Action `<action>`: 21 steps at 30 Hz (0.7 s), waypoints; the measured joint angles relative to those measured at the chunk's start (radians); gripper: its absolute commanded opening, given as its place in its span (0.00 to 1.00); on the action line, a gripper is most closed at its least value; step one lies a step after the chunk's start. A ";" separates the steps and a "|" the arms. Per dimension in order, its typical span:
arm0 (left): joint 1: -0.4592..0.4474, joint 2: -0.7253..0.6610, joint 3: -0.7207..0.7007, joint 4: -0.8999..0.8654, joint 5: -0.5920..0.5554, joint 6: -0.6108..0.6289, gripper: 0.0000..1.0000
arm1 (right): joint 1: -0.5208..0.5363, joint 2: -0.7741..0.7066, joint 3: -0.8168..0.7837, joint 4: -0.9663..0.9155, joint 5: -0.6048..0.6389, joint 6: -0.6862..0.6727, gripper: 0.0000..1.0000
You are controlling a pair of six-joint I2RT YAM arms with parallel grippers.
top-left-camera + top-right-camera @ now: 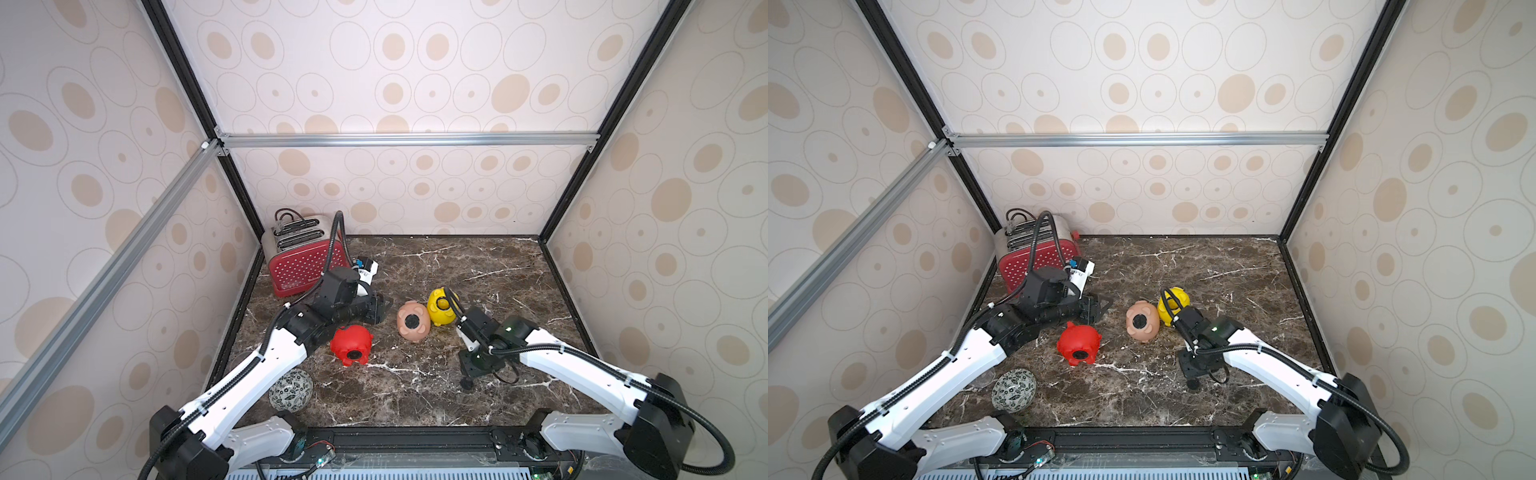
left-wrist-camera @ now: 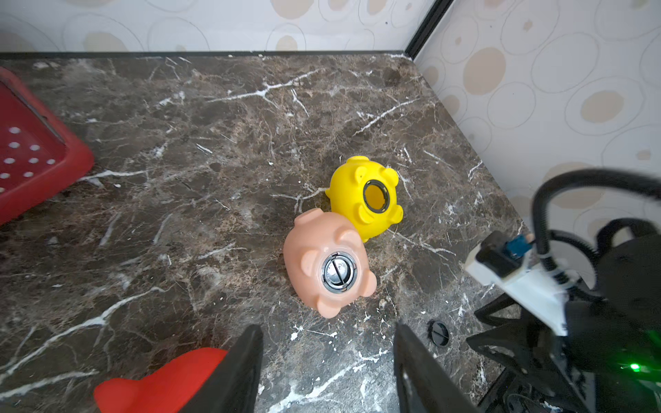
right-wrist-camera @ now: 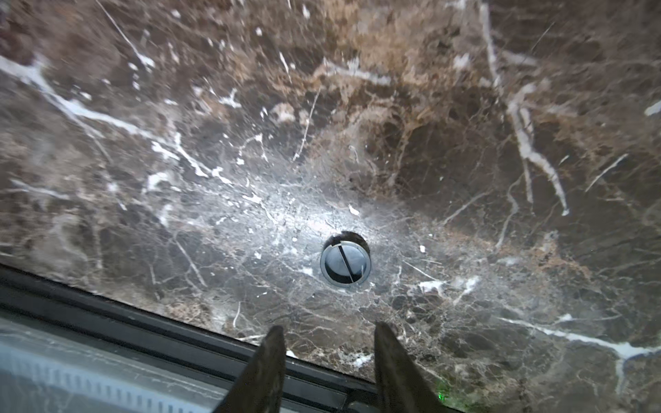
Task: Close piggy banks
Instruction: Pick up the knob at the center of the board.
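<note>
Marble tabletop carries all three banks mid-table. We judge the red pig and peach pig plugged, the yellow pig unplugged. Left gripper hangs near the red pig, jaws apart, empty. Right gripper, likewise parted and empty, hovers over the loose plug.

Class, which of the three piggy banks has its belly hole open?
The yellow piggy bank: its hole shows hollow yellow inside; the peach pig and red pig have plugs fitted.
</note>
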 measured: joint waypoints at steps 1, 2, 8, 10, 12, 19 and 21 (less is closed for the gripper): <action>0.000 -0.018 -0.005 0.000 -0.010 0.000 0.59 | 0.016 0.019 -0.006 0.003 0.006 0.008 0.40; 0.000 -0.031 -0.010 0.000 -0.017 0.000 0.59 | 0.027 0.029 -0.010 0.005 0.013 0.014 0.40; 0.000 -0.073 -0.024 -0.005 -0.068 0.002 0.59 | 0.080 0.049 -0.068 0.034 0.024 0.061 0.36; 0.000 -0.076 -0.026 -0.006 -0.080 0.004 0.59 | 0.080 0.049 -0.092 0.045 0.031 0.072 0.33; 0.000 -0.076 -0.029 -0.006 -0.088 0.005 0.59 | 0.080 0.052 -0.106 0.061 0.039 0.079 0.32; 0.000 -0.077 -0.034 -0.013 -0.103 0.011 0.60 | 0.080 0.135 -0.109 0.103 0.059 0.076 0.24; 0.000 -0.083 -0.039 -0.013 -0.106 0.011 0.60 | 0.080 0.151 -0.109 0.108 0.066 0.076 0.24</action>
